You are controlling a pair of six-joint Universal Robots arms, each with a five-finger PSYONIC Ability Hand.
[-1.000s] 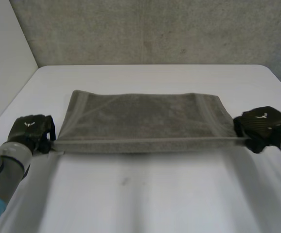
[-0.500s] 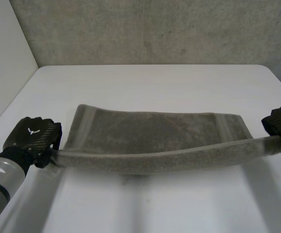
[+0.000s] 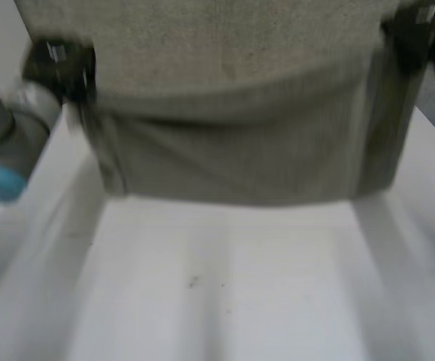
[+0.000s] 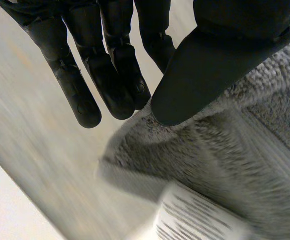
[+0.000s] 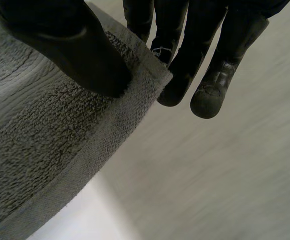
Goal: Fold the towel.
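Hanging over your desk (image 3: 225,301), the towel (image 3: 232,143) is pinched at its top corners (one each) by left robot hand (image 3: 58,66) and right robot hand (image 3: 411,34).

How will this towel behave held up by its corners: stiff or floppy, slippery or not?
Likely floppy: the towel hangs between the left hand and right hand, its upper edge sagging. Probably not slippery: coarse looped pile sits under each pinching thumb.
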